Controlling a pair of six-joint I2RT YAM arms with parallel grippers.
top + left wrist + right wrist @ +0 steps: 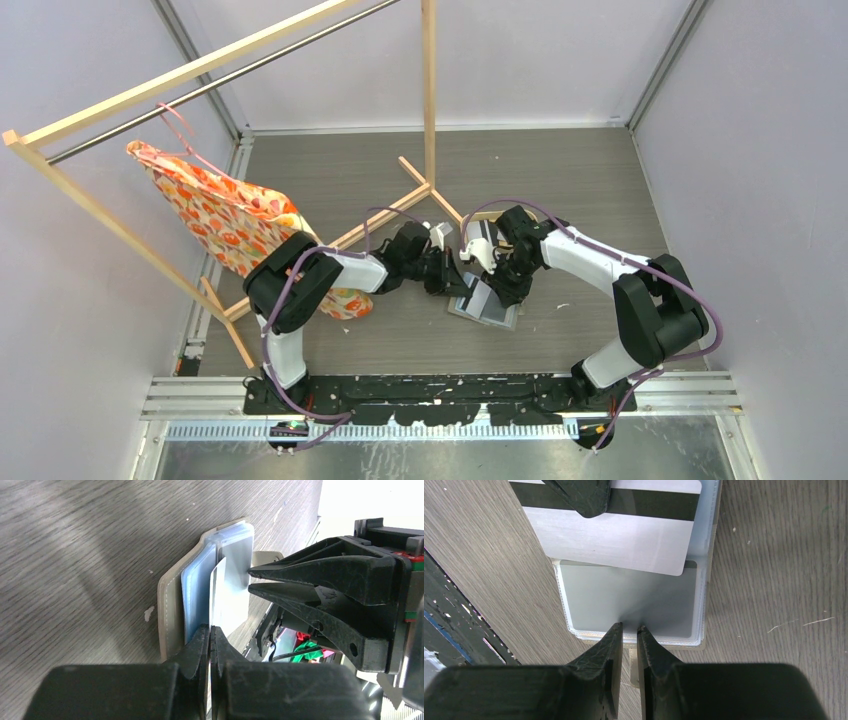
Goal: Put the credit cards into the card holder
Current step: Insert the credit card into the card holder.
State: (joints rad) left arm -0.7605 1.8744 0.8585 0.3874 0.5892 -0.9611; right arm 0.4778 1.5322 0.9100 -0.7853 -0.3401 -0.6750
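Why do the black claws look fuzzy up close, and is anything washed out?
Left wrist: left gripper blurred, too near the lens; top right corner blown white. Right wrist: right gripper soft, card sharp. Top external: evenly lit, sharp.

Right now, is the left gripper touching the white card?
Touching. The left wrist view shows the left gripper closed on the near edge of the white card.

Tight quarters over the card holder (490, 312): the left gripper (449, 274) and the right gripper (503, 287) sit nose to nose, only a slim gap between their tips. The card (614, 535) pinched in the left one lies across the sleeves. Behind, the rack's foot (415, 172) and post (429, 90) bar the way. The hanging bag (225, 215) crowds the left arm. Bare table (590, 180) lies open to the right.
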